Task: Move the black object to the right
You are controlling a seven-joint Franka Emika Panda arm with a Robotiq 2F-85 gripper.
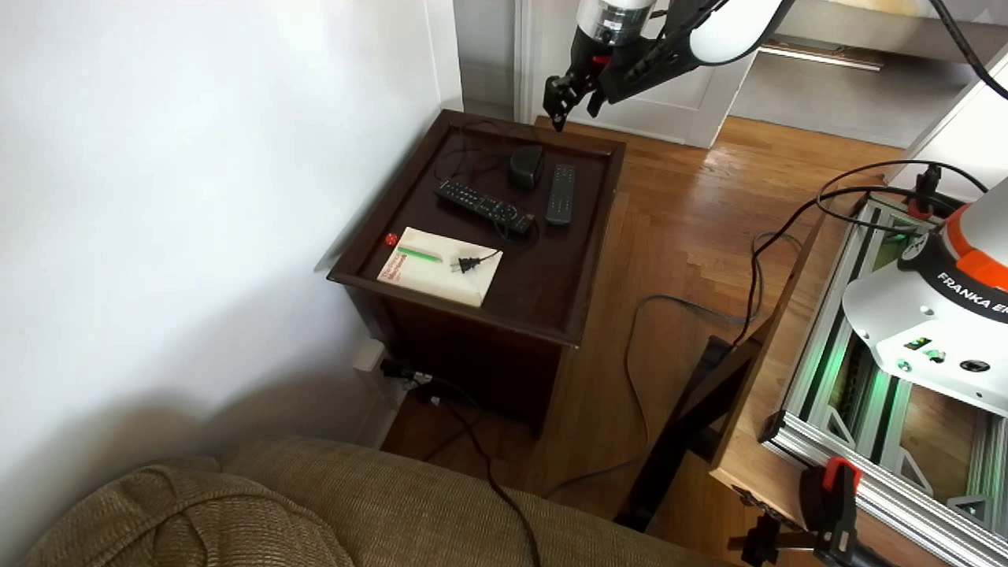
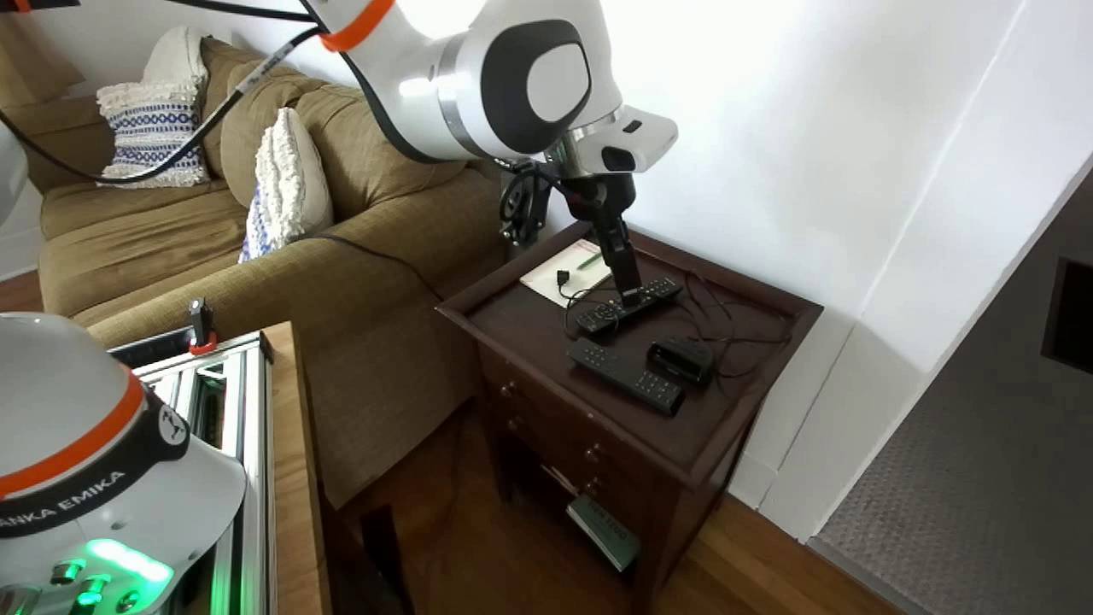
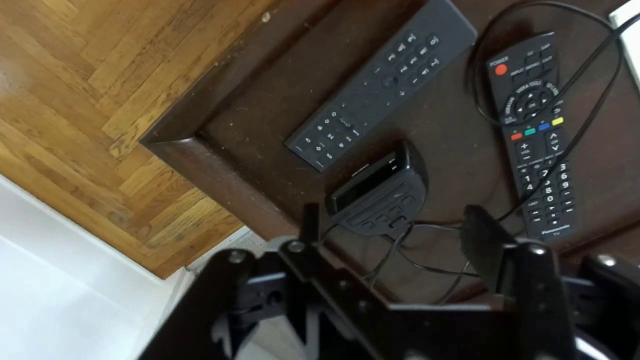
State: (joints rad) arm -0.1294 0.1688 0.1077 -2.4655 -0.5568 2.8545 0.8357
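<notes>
Dark wooden side table (image 1: 543, 295) with a raised rim stands below the jaws, beside a white wall (image 1: 236, 118). The gripper (image 3: 392, 220) is raised over the tabletop, its two fingers spread wide with a clear gap between the tips.

Task item and nearest, seen in the wrist view ahead of and between the fingertips: a black wedge-shaped device (image 3: 382, 192) with a dark display window and several buttons. Past it, farther ahead of the jaws, a grey-black remote (image 3: 375, 95) lies flat and diagonal, keys up, just beside the device.

Another item: a black remote (image 3: 539, 150) lettered Panasonic, slim and very dark, lies flat with keys up, to the right of the jaws in the wrist view and apart from both fingers. A thin black cord (image 3: 474, 82) loops across its face. In an exterior view the gripper overlaps this remote by line of sight only.

Farther out, beyond the black remote from the jaws, a white booklet (image 1: 449, 287) with red print lies flat. On it rest a black plug (image 1: 470, 263) and a slim green item (image 1: 421, 253); a small red object (image 1: 391, 239) sits just beside its edge.

Well away from the jaws are the arm's white base (image 1: 906, 315) on a wood-topped bench (image 1: 790, 339), a brown sofa (image 2: 137, 229) bearing white-and-blue cushions (image 2: 154, 137), and a wooden floor (image 1: 681, 220).
</notes>
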